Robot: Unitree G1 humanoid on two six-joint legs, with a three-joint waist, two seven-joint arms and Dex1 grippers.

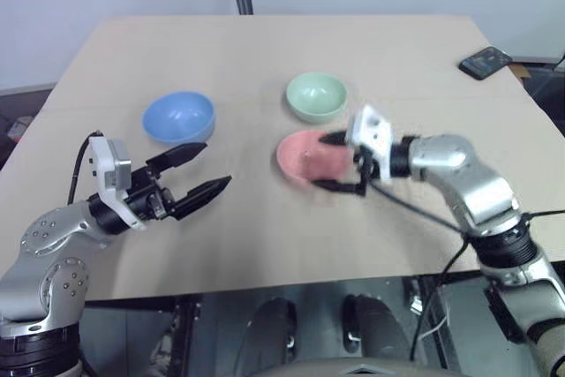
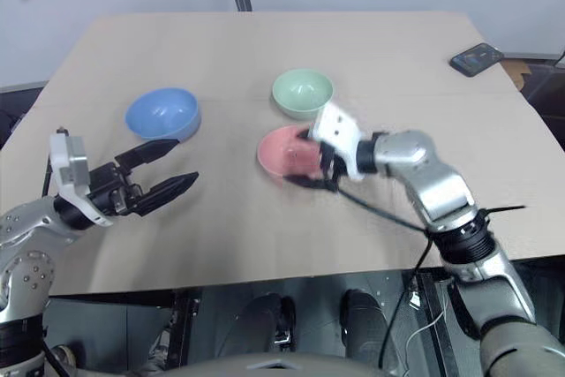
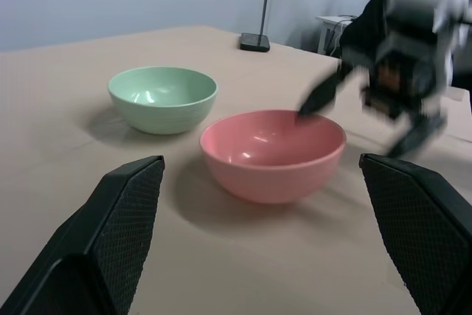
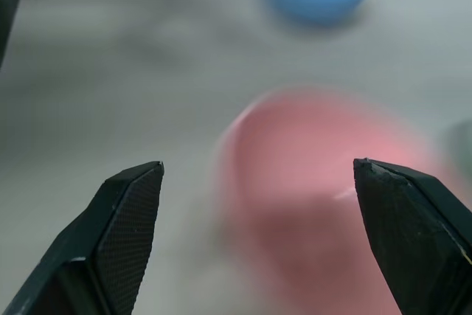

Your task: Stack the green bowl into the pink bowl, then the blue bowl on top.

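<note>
Left end effector (image 1: 201, 170) level, spread, right end effector (image 1: 336, 163) spread over pink bowl (image 1: 305, 155)

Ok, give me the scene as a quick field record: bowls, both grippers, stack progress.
green bowl: on table, empty, behind the pink one
pink bowl: on table, empty
blue bowl: on table, apart on the left
left gripper: open, holding nothing, near blue bowl
right gripper: open, at the pink bowl's rim
phone: far right corner of table
stack progress: nothing stacked yet
</note>
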